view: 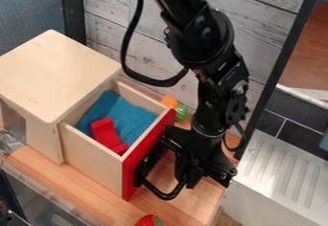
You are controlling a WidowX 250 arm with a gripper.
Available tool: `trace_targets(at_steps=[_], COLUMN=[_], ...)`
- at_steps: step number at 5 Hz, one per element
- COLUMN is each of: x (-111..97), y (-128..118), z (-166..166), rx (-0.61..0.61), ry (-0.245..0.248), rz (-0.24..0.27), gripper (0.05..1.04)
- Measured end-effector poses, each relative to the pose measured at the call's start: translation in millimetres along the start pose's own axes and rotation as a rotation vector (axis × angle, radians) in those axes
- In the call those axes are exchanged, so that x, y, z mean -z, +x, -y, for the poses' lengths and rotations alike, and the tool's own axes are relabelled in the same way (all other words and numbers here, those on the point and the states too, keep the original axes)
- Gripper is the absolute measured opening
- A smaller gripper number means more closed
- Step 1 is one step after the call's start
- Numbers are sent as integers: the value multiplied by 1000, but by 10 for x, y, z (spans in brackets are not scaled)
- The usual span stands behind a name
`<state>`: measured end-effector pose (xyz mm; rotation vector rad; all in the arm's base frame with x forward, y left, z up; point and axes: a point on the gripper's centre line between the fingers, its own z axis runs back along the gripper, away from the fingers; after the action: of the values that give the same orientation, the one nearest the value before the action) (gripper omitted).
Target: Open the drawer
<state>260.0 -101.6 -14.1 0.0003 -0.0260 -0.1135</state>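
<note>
Drawer, pale wooden box with a red front panel [93, 165]: you find it left of centre in the view, pulled out of its housing and open at the top. At the far left, you see the housing, a pale wooden cabinet with a flat, rounded-corner top [51, 72]. It stands on the light brown wood-grain counter [70, 186]. Inside the drawer, note the blue cloth-like sheet [131, 117] spread over the floor. A red, angular toy piece [106, 131] lies on the sheet, towards the front corner nearer to you.

Below the drawer front, at the bottom edge of the view, locate a rounded red object with a green end [148, 220], partly cut off. Beyond the drawer, near the upper end of its front panel, observe a small orange object [169, 101] beside a small green object [182, 111].

To the right, the black two-finger tool [182, 160] is positioned at the outer side of the red panel. You cannot tell whether the tool is released, clenched or grasping. At the far right, identify the white ridged panel [282, 177], lying beside the counter.
</note>
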Motion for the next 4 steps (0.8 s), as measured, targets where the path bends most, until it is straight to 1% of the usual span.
trace_targets(at_steps=[1,2,3,4], x=[4,-7,-178,-587], y=[-3,-11,-32,-66], z=[-8,-16,-33,-44], rx=[-10,-2,8,35], ry=[-5,-25,-26,-48], rz=[-5,-22,11,96], gripper=[208,453,768,994])
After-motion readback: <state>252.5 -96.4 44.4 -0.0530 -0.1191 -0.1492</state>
